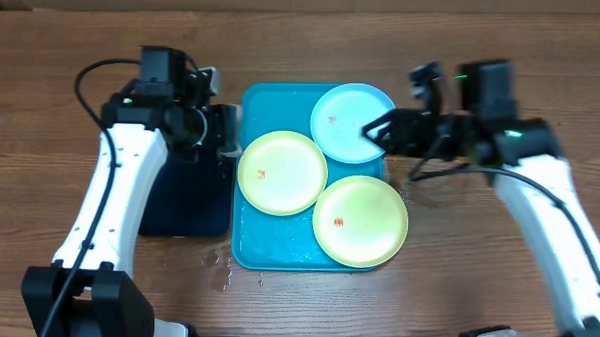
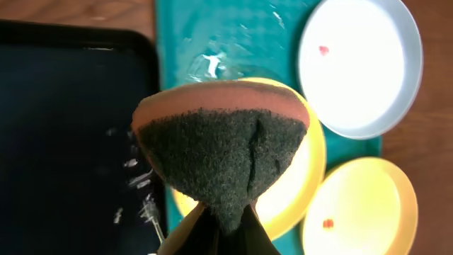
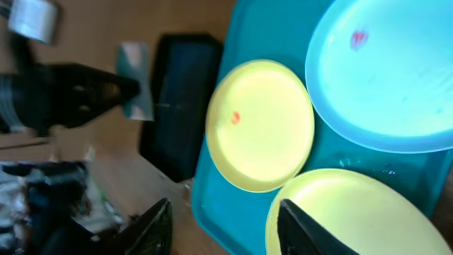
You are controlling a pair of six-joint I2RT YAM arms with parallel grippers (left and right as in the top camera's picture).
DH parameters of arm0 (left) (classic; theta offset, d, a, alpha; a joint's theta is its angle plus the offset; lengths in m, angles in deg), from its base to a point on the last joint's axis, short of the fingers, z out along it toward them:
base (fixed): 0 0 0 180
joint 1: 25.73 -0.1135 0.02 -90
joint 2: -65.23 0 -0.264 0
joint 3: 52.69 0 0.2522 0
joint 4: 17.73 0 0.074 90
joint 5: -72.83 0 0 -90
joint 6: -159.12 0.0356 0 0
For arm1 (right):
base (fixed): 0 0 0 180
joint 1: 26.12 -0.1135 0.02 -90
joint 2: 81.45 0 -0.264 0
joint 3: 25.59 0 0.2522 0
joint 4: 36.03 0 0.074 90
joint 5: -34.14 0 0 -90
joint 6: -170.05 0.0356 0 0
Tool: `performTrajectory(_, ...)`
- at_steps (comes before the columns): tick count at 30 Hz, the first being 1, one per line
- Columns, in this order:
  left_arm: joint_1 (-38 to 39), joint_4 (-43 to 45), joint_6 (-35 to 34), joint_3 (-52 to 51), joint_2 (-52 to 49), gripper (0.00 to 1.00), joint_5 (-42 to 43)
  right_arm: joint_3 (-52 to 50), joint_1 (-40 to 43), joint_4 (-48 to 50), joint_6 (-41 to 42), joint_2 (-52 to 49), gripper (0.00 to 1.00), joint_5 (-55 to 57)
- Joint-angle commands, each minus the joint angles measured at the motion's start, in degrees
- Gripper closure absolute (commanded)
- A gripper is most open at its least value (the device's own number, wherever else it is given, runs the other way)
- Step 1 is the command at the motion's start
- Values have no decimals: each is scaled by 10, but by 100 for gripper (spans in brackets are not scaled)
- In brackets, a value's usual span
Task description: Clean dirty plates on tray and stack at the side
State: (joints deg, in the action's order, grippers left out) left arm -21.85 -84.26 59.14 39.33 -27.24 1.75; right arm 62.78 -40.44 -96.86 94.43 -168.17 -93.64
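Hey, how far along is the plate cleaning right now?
Nothing looks done: all three plates lie on the tray, each showing a red speck, none stacked aside. In hand: the left pincer grips a sponge; the right pincer is open by the blue plate. Left: scrubbing and stacking all three.

A wooden bench [image 1: 315, 34] of mid-brown tone, its grain running left to right, is seen filling the overhead view. A paler strip is seen along the far edge. Soft, even light is cast from above, and only faint shadows are thrown on the wood. A few small drops of water [image 1: 220, 264] are scattered near the middle, slightly left.
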Motion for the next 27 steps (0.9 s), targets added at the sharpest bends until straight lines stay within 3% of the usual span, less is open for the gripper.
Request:
performTrajectory(1, 36, 0, -29, -3, 9, 96, -17, 6, -53, 9, 52, -35, 46, 130)
performTrajectory(4, 66, 0, -45, -3, 9, 96, -53, 6, -87, 16, 84, -59, 45, 195)
performTrajectory(10, 98, 0, -58, -3, -5, 96, -60, -14, -114, 50, 85, -76, 43, 217)
performTrajectory(20, 100, 2, -68, -3, -76, 96, -58, -124, -124, 212, 142, -78, 42, 232)
performTrajectory(27, 100, 3, -67, -3, -96, 96, -59, -184, -146, 311, 146, -79, 47, 272)
